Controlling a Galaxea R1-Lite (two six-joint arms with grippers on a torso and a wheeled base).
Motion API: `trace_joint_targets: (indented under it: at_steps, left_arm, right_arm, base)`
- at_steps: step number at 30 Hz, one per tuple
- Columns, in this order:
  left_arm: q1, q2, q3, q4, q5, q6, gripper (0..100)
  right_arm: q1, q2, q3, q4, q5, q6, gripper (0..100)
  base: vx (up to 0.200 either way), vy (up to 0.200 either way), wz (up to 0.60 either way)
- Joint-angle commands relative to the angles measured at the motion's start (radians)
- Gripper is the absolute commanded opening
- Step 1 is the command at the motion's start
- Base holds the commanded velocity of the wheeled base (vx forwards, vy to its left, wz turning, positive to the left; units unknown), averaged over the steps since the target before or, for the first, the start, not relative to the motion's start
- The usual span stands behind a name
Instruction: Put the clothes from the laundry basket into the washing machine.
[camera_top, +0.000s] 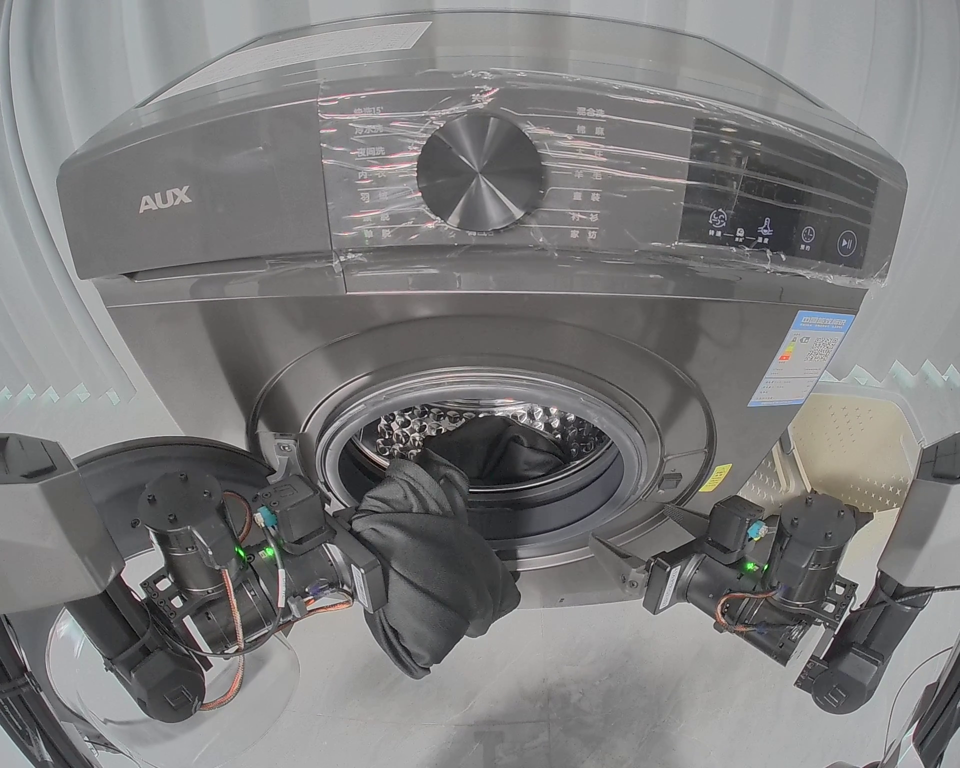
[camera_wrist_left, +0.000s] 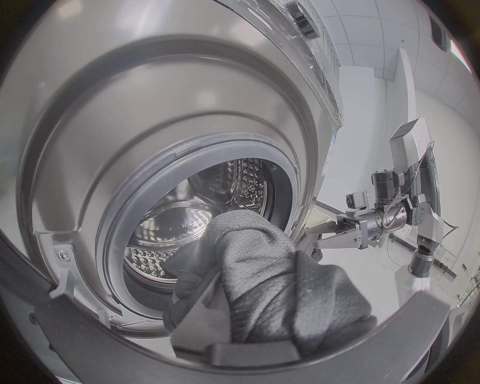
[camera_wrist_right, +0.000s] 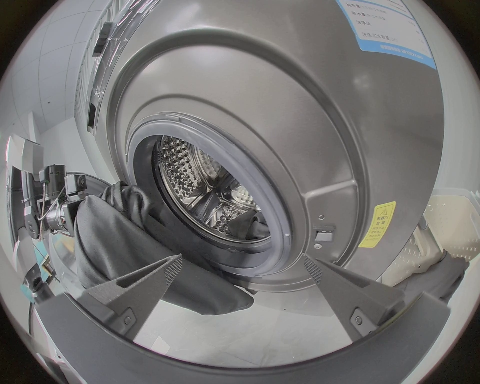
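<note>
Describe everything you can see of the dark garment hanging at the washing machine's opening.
The dark garment is charcoal, matte cloth with a fine knit-like texture, crumpled into deep folds. The left tool grips it. Its bunched bulk drapes over the tool and hangs outside, below the door opening. Its upper part runs over the grey door seal into the drum, where more dark cloth lies. Whether that is the same piece cannot be told.

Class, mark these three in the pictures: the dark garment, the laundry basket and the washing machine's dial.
dark garment (camera_top: 440, 580), head view, on the hanging bundle.
laundry basket (camera_top: 865, 450), head view, on its perforated wall.
dial (camera_top: 480, 172), head view, on its centre.
</note>
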Motion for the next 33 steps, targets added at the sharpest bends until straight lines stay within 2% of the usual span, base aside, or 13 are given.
trace_joint_targets:
  at_steps: [1, 2, 5, 9, 14, 18, 24, 31, 33]
  left_arm:
    - [-0.02, 0.015, -0.014, -0.002, 0.033, -0.011, 0]
    - [-0.025, 0.018, -0.028, -0.002, 0.048, -0.014, 0]
    - [-0.032, 0.047, -0.061, -0.001, 0.052, -0.032, 0]
    - [-0.04, 0.136, -0.144, -0.001, 0.039, -0.031, 0]
    - [-0.04, 0.237, -0.258, -0.001, 0.042, -0.055, 0]
    - [-0.037, 0.308, -0.347, -0.001, 0.052, -0.055, 0]
    - [-0.045, 0.355, -0.453, 0.002, 0.07, -0.092, 0]
    - [-0.043, 0.421, -0.558, 0.05, 0.072, -0.097, 0]
    - [-0.045, 0.44, -0.595, 0.079, 0.085, -0.097, 0]
  right_arm:
    - [0.02, -0.003, 0.001, 0.0, -0.006, 0.001, 100]
    - [0.026, -0.003, 0.002, 0.0, -0.006, 0.001, 100]
    - [0.032, -0.003, 0.001, 0.001, -0.006, 0.001, 100]
    - [0.031, -0.003, 0.001, 0.0, -0.006, 0.002, 100]
    - [0.031, -0.004, 0.004, 0.0, -0.006, 0.002, 100]
    - [0.031, -0.003, 0.002, 0.0, -0.006, 0.002, 100]
    - [0.032, 0.0, 0.002, 0.0, -0.006, 0.002, 100]
    - [0.034, 0.005, 0.002, 0.0, -0.006, 0.002, 100]
    - [0.034, 0.005, 0.002, 0.0, -0.006, 0.002, 100]
  base:
    - [0.0, 0.0, 0.0]
    - [0.0, 0.0, 0.0]
    - [0.0, 0.0, 0.0]
    - [0.0, 0.0, 0.0]
    - [0.0, 0.0, 0.0]
    - [0.0, 0.0, 0.0]
    - [0.0, 0.0, 0.0]
    - [0.0, 0.0, 0.0]
    - [0.0, 0.0, 0.0]
